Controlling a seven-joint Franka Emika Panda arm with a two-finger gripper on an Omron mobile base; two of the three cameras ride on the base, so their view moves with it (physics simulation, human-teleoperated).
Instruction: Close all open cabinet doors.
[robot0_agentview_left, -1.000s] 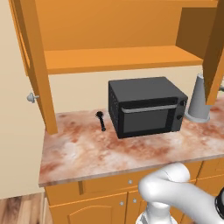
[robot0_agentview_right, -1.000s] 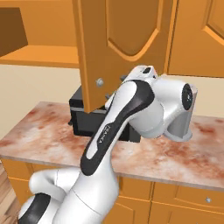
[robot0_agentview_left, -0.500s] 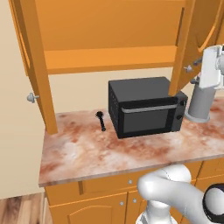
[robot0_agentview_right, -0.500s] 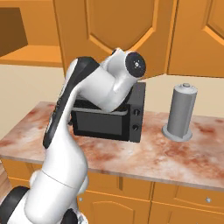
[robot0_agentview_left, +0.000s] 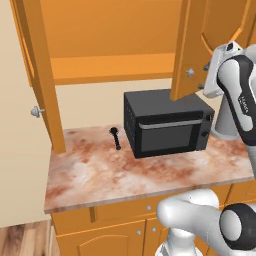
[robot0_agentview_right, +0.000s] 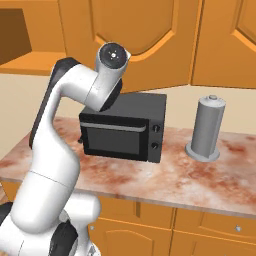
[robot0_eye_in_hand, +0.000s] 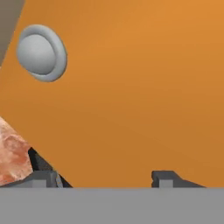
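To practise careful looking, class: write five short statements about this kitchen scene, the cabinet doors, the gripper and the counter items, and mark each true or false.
1. The right cabinet door is fully shut. False: it stands partly open over the microwave.
2. The left cabinet door hangs open. True.
3. The gripper grips the silver knob. False: its fingers are spread against the door face, apart from the knob.
4. A grey canister stands right of the microwave in the right base view. True.
5. The microwave is white. False: it is black.
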